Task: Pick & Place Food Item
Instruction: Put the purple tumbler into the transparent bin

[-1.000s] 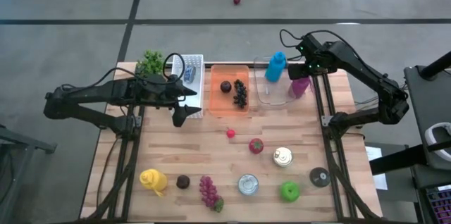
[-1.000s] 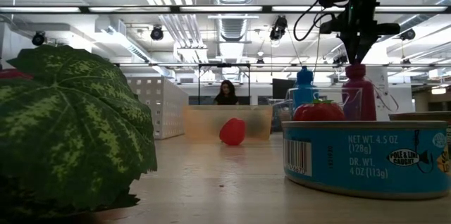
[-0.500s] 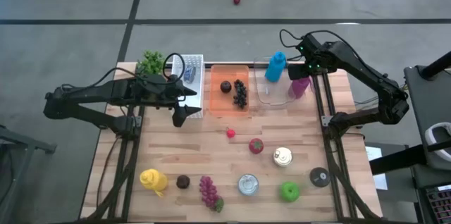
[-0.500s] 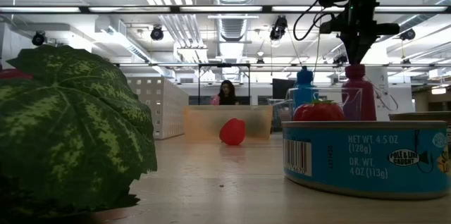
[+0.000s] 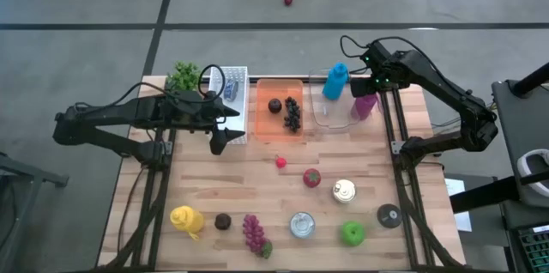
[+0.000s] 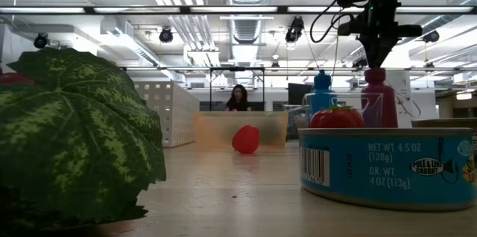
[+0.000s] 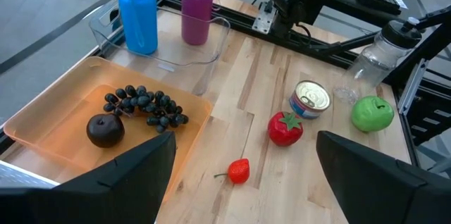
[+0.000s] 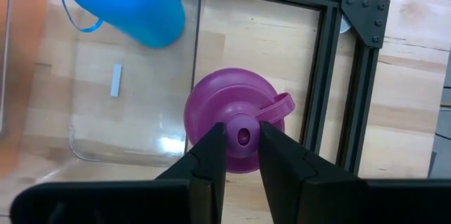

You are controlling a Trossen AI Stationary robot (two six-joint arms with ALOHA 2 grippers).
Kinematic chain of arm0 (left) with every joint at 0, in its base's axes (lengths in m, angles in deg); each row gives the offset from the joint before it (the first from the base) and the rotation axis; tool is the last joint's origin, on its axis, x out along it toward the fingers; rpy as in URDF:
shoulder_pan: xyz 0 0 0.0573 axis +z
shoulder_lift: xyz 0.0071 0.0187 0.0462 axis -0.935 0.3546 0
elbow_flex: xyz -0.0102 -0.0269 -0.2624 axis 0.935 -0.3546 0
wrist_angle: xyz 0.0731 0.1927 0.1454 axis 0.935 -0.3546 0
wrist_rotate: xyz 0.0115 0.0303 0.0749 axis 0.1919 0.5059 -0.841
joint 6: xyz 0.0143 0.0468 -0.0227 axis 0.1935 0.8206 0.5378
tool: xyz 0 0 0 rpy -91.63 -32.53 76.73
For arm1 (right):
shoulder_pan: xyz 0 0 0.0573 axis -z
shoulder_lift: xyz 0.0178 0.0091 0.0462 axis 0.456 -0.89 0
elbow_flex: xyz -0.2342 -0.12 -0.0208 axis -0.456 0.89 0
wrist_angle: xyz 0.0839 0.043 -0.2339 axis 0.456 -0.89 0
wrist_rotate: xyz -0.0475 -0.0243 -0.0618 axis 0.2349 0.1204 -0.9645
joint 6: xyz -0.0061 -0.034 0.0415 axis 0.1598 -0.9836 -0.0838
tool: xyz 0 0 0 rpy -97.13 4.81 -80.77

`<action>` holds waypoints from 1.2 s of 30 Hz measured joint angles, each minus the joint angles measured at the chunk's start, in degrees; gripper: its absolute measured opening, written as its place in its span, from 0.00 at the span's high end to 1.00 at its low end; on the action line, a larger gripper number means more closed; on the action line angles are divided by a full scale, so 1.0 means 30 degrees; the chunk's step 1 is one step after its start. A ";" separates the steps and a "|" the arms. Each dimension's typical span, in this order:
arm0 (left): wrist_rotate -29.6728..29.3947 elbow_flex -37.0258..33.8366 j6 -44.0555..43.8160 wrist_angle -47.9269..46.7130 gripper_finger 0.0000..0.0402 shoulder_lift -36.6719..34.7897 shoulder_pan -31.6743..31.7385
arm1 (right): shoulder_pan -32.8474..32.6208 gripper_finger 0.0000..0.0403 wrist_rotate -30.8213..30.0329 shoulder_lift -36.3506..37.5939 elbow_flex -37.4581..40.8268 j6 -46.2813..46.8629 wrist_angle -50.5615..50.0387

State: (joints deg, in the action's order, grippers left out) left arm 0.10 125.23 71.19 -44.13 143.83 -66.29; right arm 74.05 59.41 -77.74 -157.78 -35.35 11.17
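Just right of clear bin (image 5: 330,114): right gripper (image 8: 243,143) astride purple bottle (image 8: 236,118) cap.

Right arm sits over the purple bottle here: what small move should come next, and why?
Probably a short straight lift. The right gripper has its jaws closed narrowly on the cap of the purple plastic bottle, which stands upright just right of the clear plastic bin holding the blue bottle; rising vertically should clear the wall.

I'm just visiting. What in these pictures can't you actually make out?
- Low view: a big green leaf up close hides the table's left side.
- Low view: the blue-labelled can is cut off by the right edge.
- High view: the white tray contents are too small, partly under the left arm.
- Right wrist view: the right gripper covers part of the purple bottle cap.
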 joint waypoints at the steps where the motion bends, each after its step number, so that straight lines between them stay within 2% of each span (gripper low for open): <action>1: 0.0000 0.0000 -0.0004 0.0007 0.14 0.0000 0.0000 | 0.0000 0.84 0.0000 0.0000 -0.0006 0.0000 -0.0002; 13: 0.0000 0.0000 -0.0007 0.0007 0.14 0.0000 0.0000 | 0.0007 0.84 0.0007 0.0243 -0.1008 -0.0080 -0.0273; 36: 0.0007 0.0000 0.0000 0.0007 0.12 0.0000 0.0000 | 0.0069 0.84 0.0022 0.0284 -0.6040 -0.1179 -0.3024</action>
State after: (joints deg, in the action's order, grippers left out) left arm 0.12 125.23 71.19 -44.11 143.83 -66.29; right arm 74.25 59.47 -76.89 -175.90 -38.89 2.10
